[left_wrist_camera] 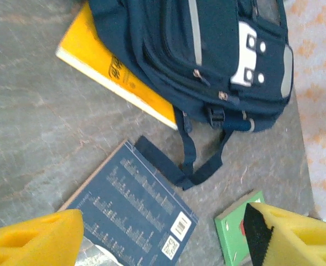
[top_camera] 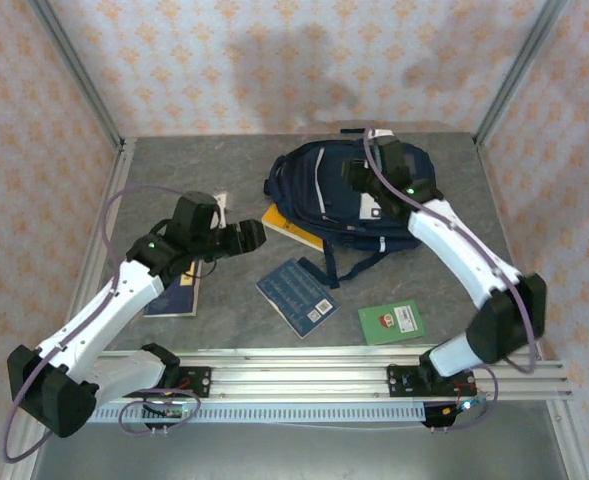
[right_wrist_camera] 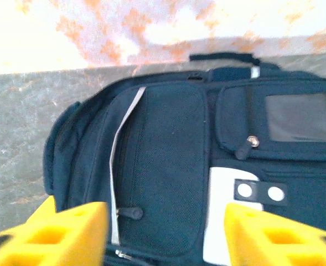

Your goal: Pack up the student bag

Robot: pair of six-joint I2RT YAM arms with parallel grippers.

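Green book (top_camera: 392, 322): flat on the table, nearest the arm bases; unpacked.
Blue book (top_camera: 296, 296): flat, barcode side up, beside the bag's loose strap.
Left gripper (top_camera: 244, 237): jaws wide, empty; hovers well above the table, likely ready to pick up a book.
Yellow notebook (top_camera: 292, 228): half tucked under the bag's edge.
Student bag (top_camera: 354, 195): far centre-right, lying front up.
Right gripper (right_wrist_camera: 163, 233): jaws parted, empty; poised over the bag's front, probably for a zip.
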